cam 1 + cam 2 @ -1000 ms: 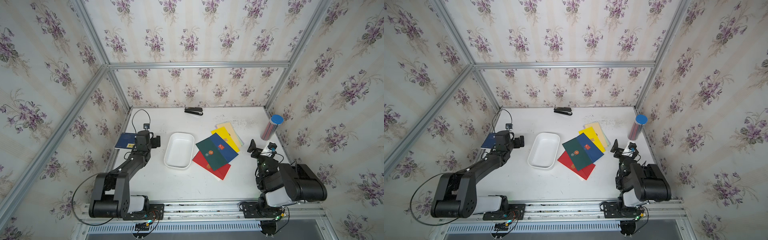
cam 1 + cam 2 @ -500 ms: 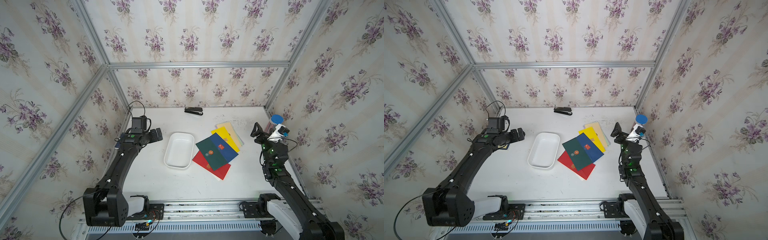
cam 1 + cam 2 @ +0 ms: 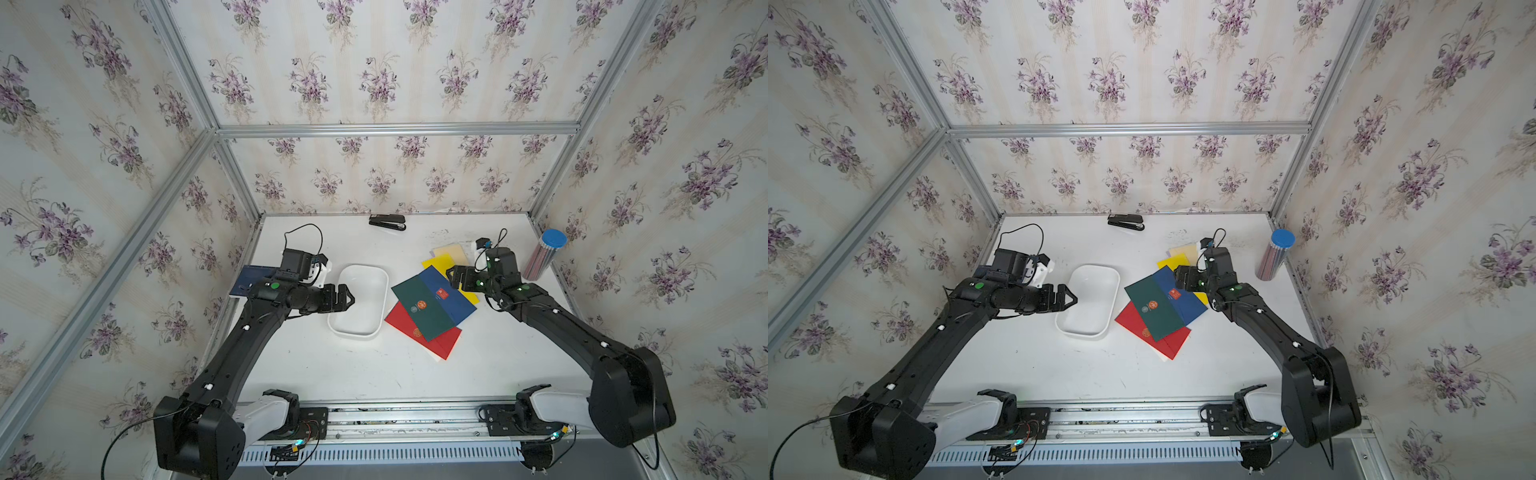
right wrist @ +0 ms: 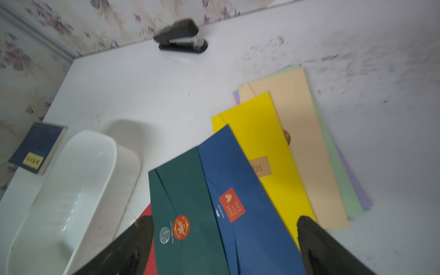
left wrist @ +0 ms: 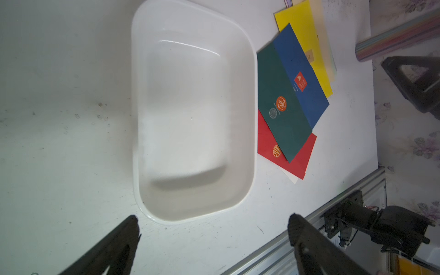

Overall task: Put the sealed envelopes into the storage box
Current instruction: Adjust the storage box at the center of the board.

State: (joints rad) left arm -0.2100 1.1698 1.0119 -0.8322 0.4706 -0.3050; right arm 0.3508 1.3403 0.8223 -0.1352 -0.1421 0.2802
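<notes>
Right wrist view: coloured flat paper envelopes (image 4: 185, 190) fan across the white table (image 4: 142, 90) beside the white plastic storage box (image 4: 78, 171). They are likely thin and slippery, so pinch an overlapping edge. Left gripper (image 3: 348, 296) and right gripper (image 3: 454, 278) gape, empty.

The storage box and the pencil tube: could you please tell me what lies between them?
Between the storage box and the pencil tube lie the fanned sealed envelopes, with the open right claw above them; both top views show it.

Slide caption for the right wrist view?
Open right hand above fanned sealed envelopes, empty storage box beside them.
</notes>
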